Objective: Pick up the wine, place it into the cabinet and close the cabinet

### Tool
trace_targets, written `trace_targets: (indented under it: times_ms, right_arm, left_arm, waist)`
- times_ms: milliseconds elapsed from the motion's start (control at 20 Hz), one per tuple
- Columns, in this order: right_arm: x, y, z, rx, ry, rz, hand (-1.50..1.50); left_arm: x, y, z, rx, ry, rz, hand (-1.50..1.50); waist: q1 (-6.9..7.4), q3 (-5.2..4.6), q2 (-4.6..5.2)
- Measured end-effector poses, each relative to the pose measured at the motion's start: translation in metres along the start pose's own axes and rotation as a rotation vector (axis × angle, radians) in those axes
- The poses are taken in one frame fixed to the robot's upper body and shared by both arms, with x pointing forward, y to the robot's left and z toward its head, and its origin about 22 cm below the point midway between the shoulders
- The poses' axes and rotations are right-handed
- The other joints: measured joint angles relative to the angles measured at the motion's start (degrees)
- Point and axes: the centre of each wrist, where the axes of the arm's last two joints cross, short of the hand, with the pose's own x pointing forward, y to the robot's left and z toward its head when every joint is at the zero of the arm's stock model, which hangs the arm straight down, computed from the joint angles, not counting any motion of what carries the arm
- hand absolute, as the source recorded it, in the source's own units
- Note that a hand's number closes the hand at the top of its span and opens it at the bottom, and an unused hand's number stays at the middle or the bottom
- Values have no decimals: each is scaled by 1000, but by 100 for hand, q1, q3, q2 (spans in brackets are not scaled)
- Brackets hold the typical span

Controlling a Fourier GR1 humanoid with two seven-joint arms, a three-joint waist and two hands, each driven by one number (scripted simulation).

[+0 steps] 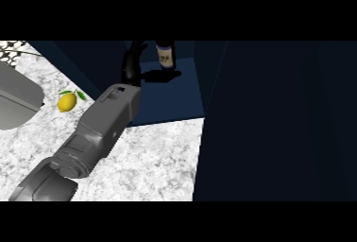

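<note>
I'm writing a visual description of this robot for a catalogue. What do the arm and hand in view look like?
One arm shows, rising from the lower left edge. Its forearm is grey and boxy, built of blocky segments with a rounded, bulkier joint near the bottom and a small dark square recess near the wrist. The hand is black, with slim dark fingers. No cables, markings or sleeve are visible.

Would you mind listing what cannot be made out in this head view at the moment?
- Wine bottle: its top is cut off by the view's upper edge; label print too small to read.
- Left hand: dark against the dark cabinet interior, so contact with the bottle is unclear.
- Right hand: not in view.
- Grey object at left: cut by the edge, unidentifiable.
</note>
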Motion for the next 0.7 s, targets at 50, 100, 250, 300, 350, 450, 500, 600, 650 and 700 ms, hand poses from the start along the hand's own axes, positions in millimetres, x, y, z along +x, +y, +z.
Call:
trace_targets:
  times_ms: [50, 100, 250, 300, 350, 450, 500, 600, 650, 700]
  right_arm:
    - [0, 0, 0, 2, -4, -3, -150]
    - [0, 0, 0, 4, -6, -2, -150]
    - [0, -1, 0, 3, -4, 3, -150]
    - [0, -2, 0, 1, -3, 7, -150]
    - [0, -2, 0, -1, -2, 7, -150]
    - [0, -2, 1, -4, 5, 9, -150]
    - [0, -3, 2, -2, 11, 11, -150]
    - [1, -4, 0, -9, 14, 17, -150]
    - [1, -4, 2, -10, 20, 17, -150]
    - [1, -5, 2, -14, 24, 20, -150]
  left_arm:
    - [1, 0, 0, -8, -12, 13, -150]
    - [3, 0, -2, -20, -20, 31, -150]
    - [7, -3, -3, -56, -41, 103, 150]
    - [10, -6, -3, -68, -51, 130, 150]
    - [14, -8, -4, -71, -61, 154, 150]
    - [17, -9, -5, -96, -79, 199, 150]
    - [19, -11, -6, -114, -84, 230, 150]
    - [24, -15, -6, -146, -101, 279, 150]
    - [29, -17, -8, -161, -104, 300, -150]
    - [30, -18, -8, -171, -109, 313, -150]
  waist:
    - [-1, -1, 3]
    - [2, -2, 4]
    - [36, -7, -1]
    - [73, -7, -7]
    - [69, -7, -12]
    - [108, -5, -40]
    - [128, -6, -49]
    - [191, -5, -64]
    - [206, -2, -81]
    - [205, -1, -84]
